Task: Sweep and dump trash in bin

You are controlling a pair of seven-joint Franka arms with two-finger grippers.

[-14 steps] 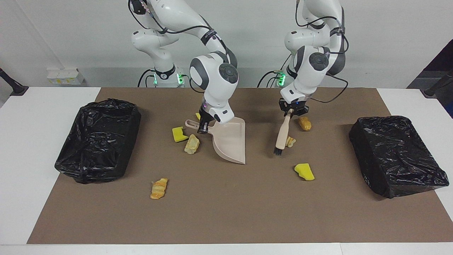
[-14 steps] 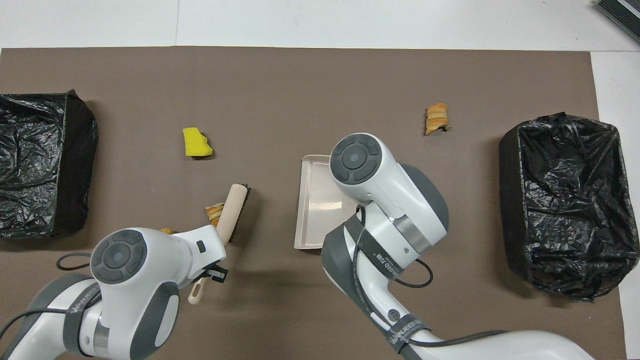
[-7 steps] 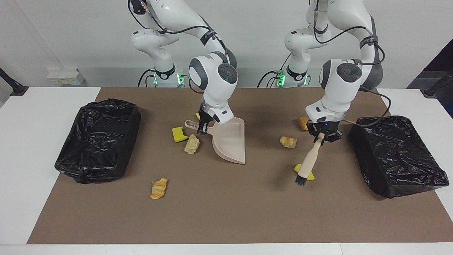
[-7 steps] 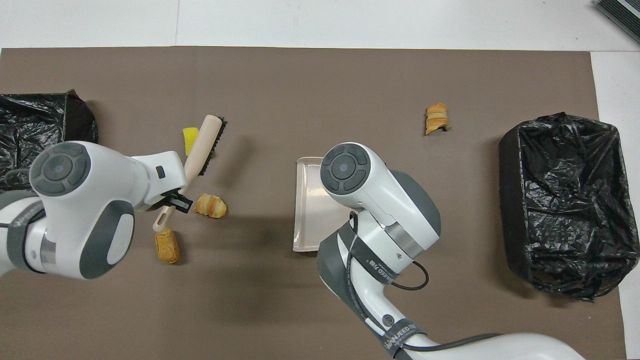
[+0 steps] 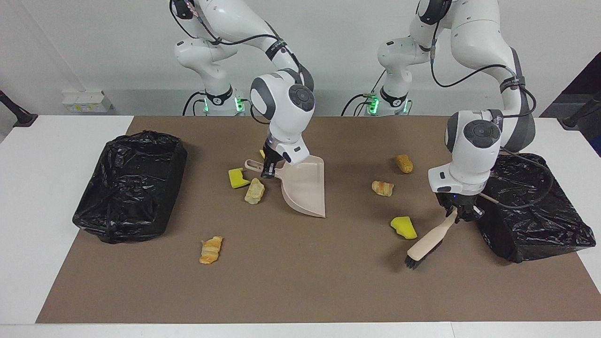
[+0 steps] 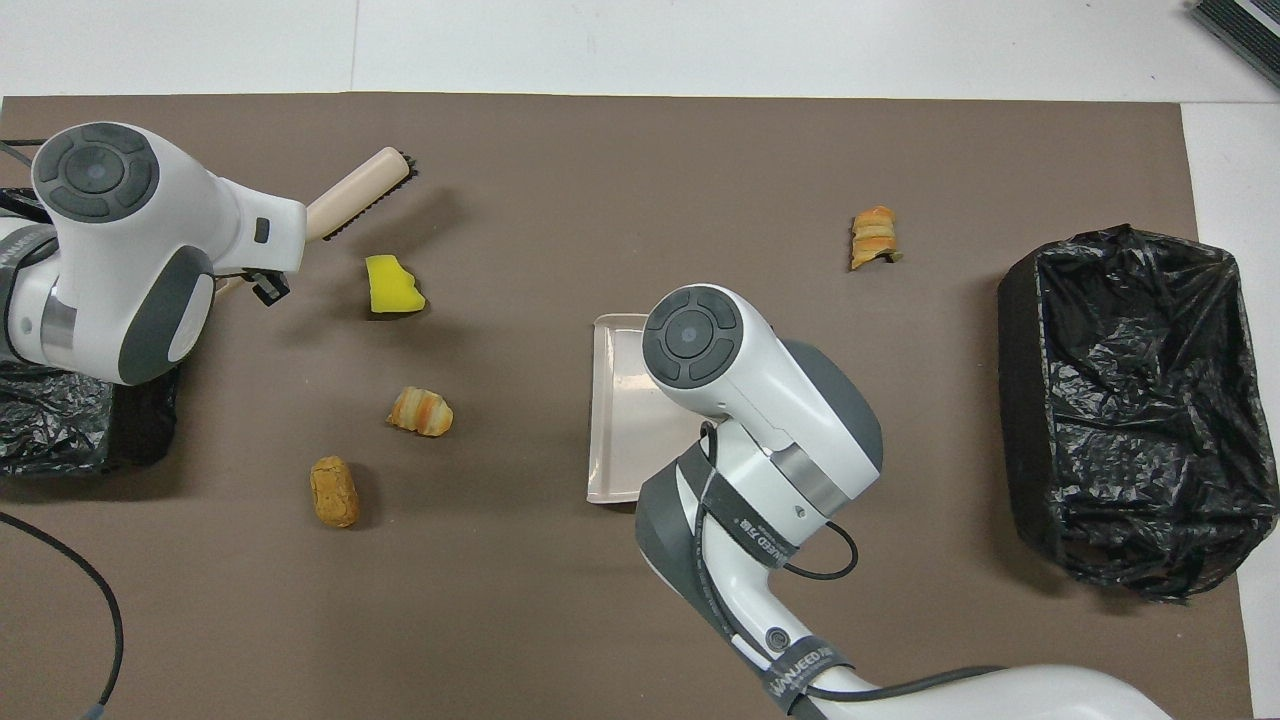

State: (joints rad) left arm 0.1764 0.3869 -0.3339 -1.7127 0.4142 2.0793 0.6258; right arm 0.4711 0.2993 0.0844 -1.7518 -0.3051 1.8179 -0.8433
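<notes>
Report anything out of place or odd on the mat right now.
The trash is scattered loose on the mat, none in the dustpan. The right gripper holds the dustpan tilted on its edge. The left gripper holds the brush slanted, bristles apart from the yellow sponge chunk. Nothing looks damaged.

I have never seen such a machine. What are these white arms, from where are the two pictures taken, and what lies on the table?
These are two robot arms at a table with a brown mat. One picture faces the robots from across the table; the other looks down from above them.

The right gripper holds a beige dustpan by its handle, its front edge on the mat. The left gripper holds a beige brush, bristles down near a yellow sponge chunk.

Scattered around are the trash pieces: yellow sponge and tan pastry-like scraps, such as one between brush and dustpan. A bin lined with black plastic stands at each end: one, the other.
</notes>
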